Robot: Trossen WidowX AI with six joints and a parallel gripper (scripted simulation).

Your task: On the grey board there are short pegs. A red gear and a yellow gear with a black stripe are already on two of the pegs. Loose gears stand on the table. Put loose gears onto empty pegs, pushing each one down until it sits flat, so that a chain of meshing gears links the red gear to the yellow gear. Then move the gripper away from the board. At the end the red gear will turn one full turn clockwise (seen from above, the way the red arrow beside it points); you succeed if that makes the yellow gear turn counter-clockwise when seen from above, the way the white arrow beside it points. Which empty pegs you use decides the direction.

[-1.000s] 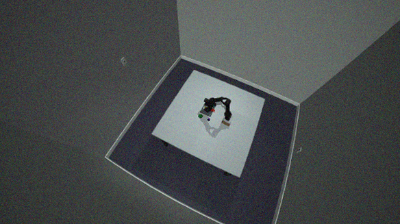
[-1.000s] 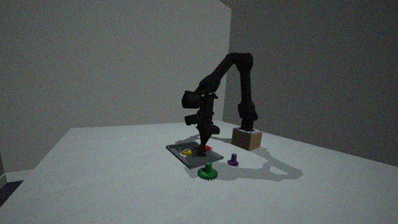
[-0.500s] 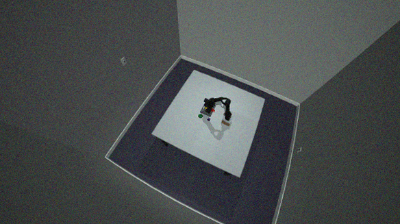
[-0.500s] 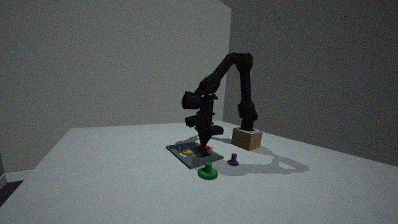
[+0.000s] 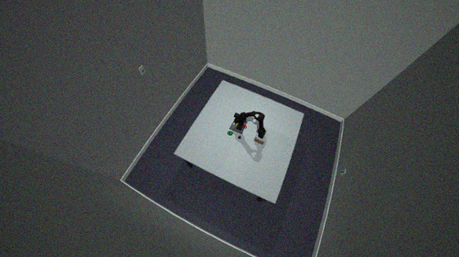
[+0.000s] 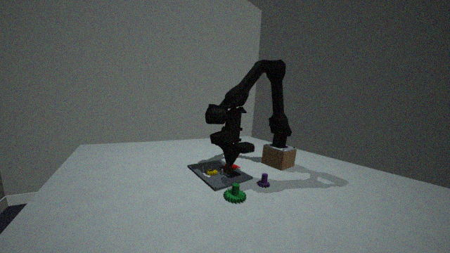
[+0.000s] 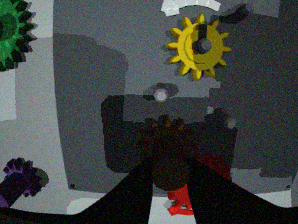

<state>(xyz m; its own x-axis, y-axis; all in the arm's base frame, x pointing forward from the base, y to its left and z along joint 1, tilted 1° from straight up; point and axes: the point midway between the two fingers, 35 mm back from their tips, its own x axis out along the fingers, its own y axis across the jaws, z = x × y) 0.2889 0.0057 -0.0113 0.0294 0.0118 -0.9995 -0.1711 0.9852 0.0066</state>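
Note:
My gripper (image 6: pixel 229 164) (image 7: pixel 169 164) is shut on the post of a dark brown gear (image 7: pixel 166 131), low over the grey board (image 6: pixel 216 184) (image 7: pixel 85 125). I cannot tell whether this gear is seated on a peg. The red gear (image 7: pixel 216 165) is partly hidden behind a finger. The yellow gear (image 6: pixel 211 172) (image 7: pixel 186 55) with its black stripe sits farther up the wrist view. Two empty pegs show, one peg (image 7: pixel 160 95) between the brown and yellow gears, another peg (image 7: pixel 231 122) to the right. A green gear (image 5: pixel 230 133) (image 6: pixel 235 196) (image 7: pixel 7 30) and a small purple gear (image 5: pixel 239 137) (image 6: pixel 264 183) (image 7: pixel 22 177) stand off the board.
The white arrow (image 7: pixel 190 7) lies beside the yellow gear, and the red arrow (image 7: pixel 179 202) shows between the fingers. The arm's brown base block (image 5: pixel 258 141) (image 6: pixel 278 157) stands on the white table (image 5: pixel 223 160) (image 6: pixel 140 218). The arm's shadow falls across the board and table.

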